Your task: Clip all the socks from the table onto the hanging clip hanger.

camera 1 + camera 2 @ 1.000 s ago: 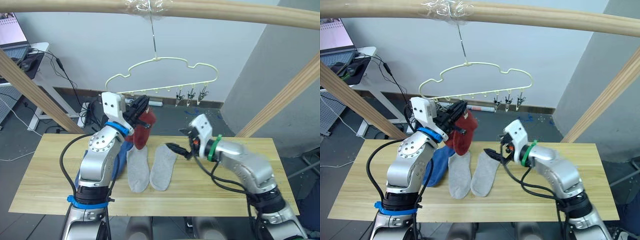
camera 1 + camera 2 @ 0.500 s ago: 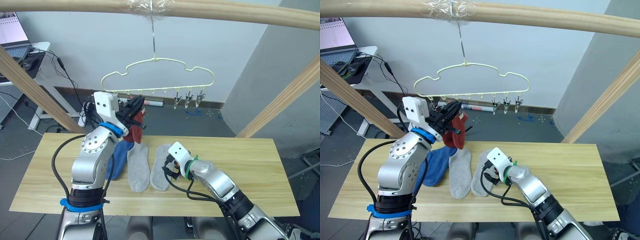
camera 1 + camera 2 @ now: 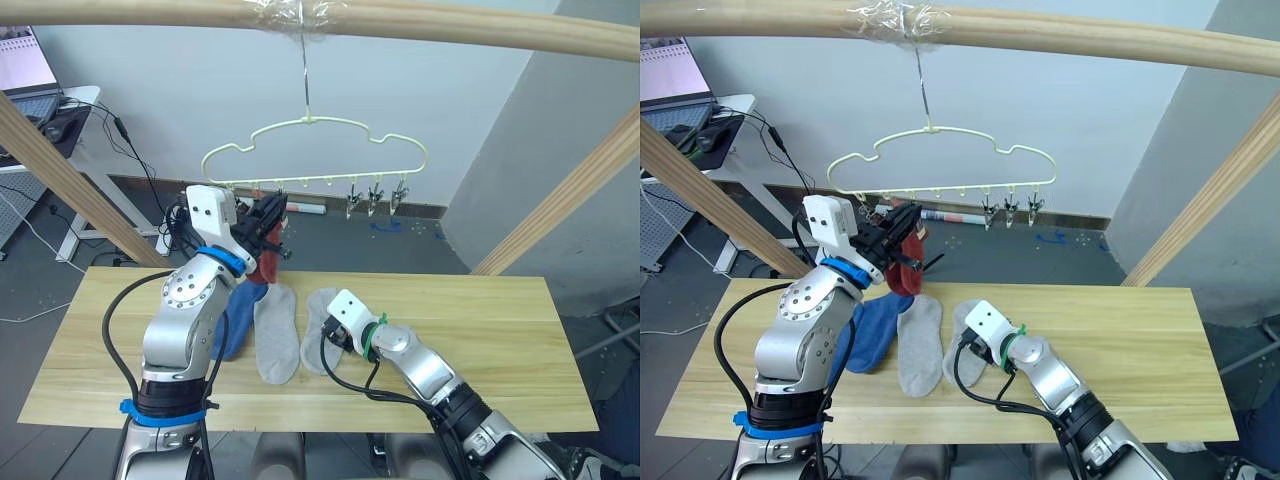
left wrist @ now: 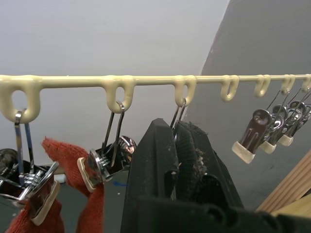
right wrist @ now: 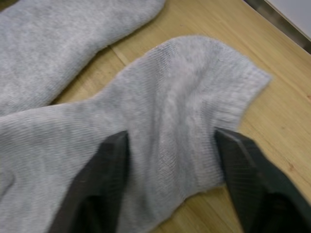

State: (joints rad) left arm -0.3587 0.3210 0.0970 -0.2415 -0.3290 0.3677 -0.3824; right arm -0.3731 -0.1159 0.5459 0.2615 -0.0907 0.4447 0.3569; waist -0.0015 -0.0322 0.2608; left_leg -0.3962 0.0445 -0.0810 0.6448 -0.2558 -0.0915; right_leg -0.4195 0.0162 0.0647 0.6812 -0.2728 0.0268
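Judging from the rust-red sock (image 4: pixel 90 208) seen clipped on the clip hanger (image 3: pixel 315 152), where the closed left gripper (image 4: pixel 177 160) is raised, two grey socks and a blue sock (image 3: pixel 236 312) are left on the desk (image 3: pixel 500 330), one grey sock (image 5: pixel 160 121) straddled by the open right gripper (image 5: pixel 170 145).

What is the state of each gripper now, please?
Left gripper: shut, up at the hanger clips.
Right gripper: open, fingers astride a grey sock on the table.

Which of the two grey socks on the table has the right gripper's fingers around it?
The grey sock farther to the robot's right: the right gripper has its open fingers either side of its cuff. The other grey sock lies untouched beside the blue one.
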